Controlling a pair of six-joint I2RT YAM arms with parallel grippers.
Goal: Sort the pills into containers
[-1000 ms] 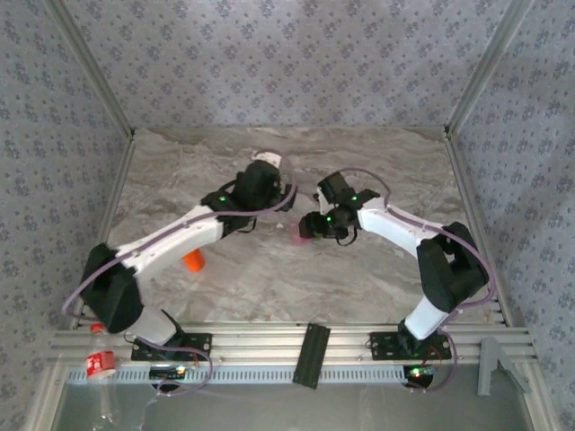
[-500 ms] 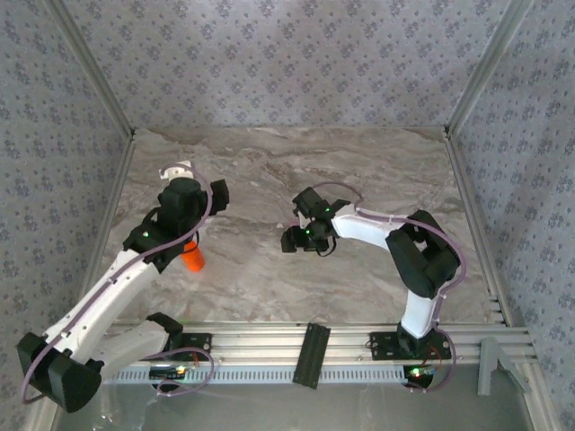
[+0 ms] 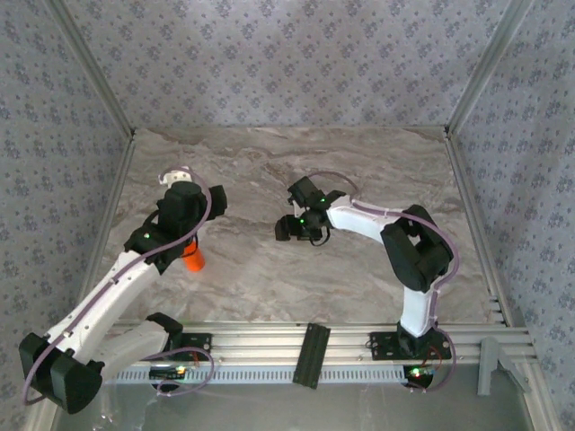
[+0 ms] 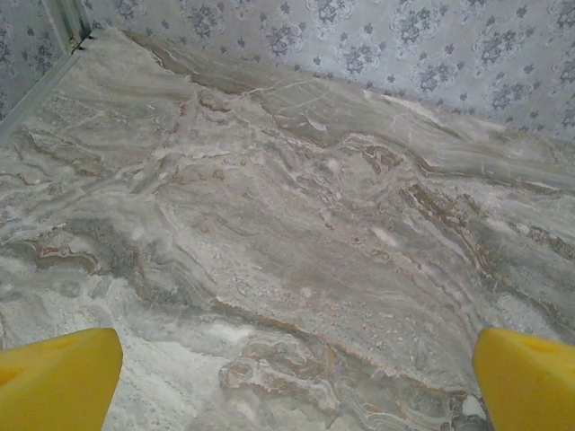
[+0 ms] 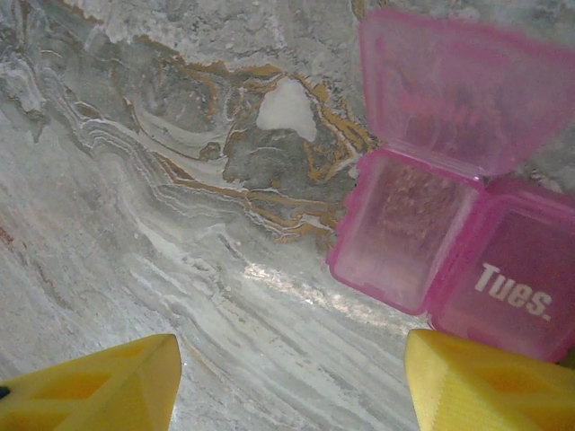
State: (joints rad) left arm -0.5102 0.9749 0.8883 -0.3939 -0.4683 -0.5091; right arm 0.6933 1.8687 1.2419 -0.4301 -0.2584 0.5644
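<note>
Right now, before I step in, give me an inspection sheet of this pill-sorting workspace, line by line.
Surface: marble-patterned table, no spills seen.
Job's things: pink pill box on the table, one lid up, the Tues. compartment shut; orange bottle partly hidden by the left arm; pills: none clearly seen.
Clutter: black strip lying across the front rail.
Grippers: left pincer open, nothing between its fingers; right pincer open, short of the pill box, not touching it.
Cables: purple cables looped along both arms.
Surroundings: wallpapered walls on three sides.
</note>
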